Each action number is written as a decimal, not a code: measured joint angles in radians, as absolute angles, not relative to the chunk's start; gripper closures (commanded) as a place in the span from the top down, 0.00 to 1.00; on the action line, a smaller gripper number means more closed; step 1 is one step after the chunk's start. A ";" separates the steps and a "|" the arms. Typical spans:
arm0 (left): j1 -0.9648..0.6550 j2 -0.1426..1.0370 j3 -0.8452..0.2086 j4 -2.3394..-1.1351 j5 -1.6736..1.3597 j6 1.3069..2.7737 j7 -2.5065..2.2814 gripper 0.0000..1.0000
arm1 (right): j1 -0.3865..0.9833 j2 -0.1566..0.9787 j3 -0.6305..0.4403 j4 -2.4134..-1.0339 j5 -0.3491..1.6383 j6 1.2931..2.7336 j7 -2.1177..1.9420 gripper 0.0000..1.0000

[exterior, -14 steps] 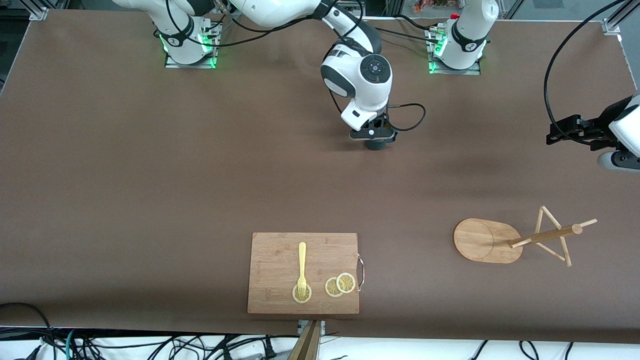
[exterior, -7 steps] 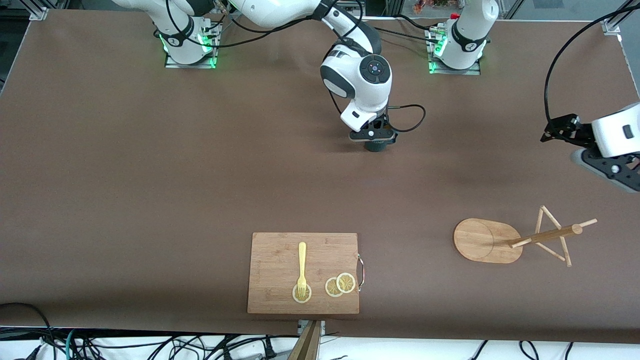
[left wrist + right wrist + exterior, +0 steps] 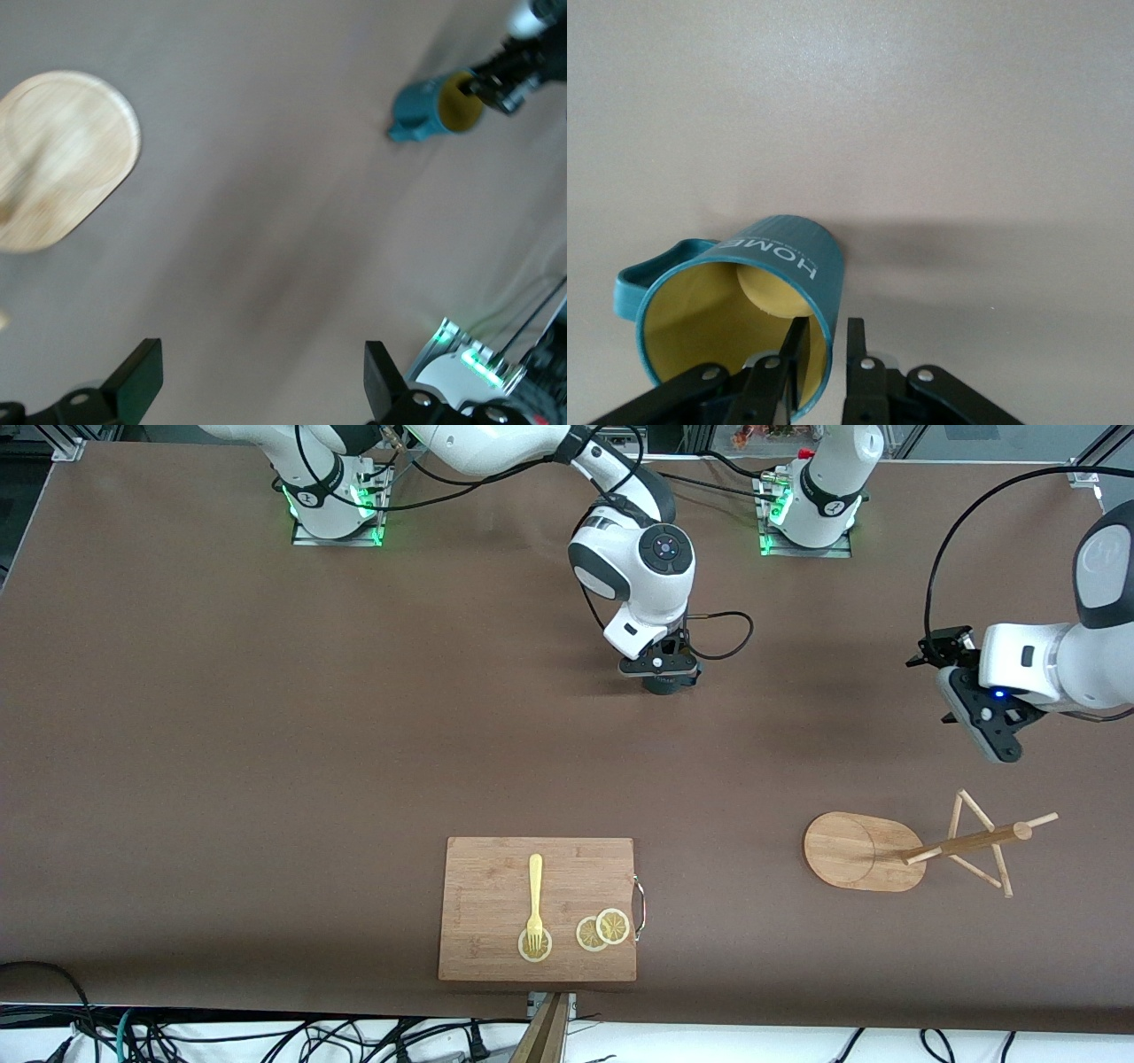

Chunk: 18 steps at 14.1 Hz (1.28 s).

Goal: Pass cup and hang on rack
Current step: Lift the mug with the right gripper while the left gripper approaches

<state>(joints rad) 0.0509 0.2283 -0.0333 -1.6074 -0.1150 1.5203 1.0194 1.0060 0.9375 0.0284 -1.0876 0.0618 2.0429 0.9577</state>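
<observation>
Teal ribbing and a mustard-yellow inside are what's seen right at the right claw (image 3: 822, 354), which is opening at the rim of the cup (image 3: 744, 301), one finger inside and one outside the wall. In the front view the right claw (image 3: 663, 671) is down low mid-bench, with the cup (image 3: 666, 684) mostly hidden under it. The cup is resting on the bench (image 3: 266, 735).

The cup looks like glazed ceramic, so it's probably stiff, a bit slick and chippable. A rim pinch is fine for carrying, but the handle (image 3: 651, 270) should be left free for a peg.

The left claw (image 3: 257, 390) is spread wide with nothing in it, up over the left arm's end of the bench. The rack (image 3: 921, 850) stands nearer the camera, well apart from the cup.
</observation>
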 measured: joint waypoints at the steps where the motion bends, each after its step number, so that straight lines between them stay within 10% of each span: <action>1: 0.051 0.223 -0.033 -1.638 -0.122 1.543 1.094 1.00 | 1.006 0.937 0.028 -1.087 0.062 2.043 0.958 0.41; 11: 0.034 0.217 -0.101 -1.914 -0.217 1.872 1.545 1.00 | 0.912 0.820 0.017 -1.039 0.061 1.899 0.921 0.64; 13: 0.026 0.223 -0.127 -1.964 -0.269 1.966 1.631 1.00 | 0.841 0.754 0.016 -1.035 0.062 1.805 0.818 1.00; 18: 0.004 0.304 -0.159 -2.094 -0.437 2.176 1.854 1.00 | 0.550 0.605 0.003 -1.034 0.202 1.653 0.599 1.00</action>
<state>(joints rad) 0.0035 0.3043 -0.1587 -2.0941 -0.4370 2.1763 1.8539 0.5503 0.6051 0.0032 -1.0345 0.2025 1.6532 0.5992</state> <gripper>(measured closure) 0.000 0.000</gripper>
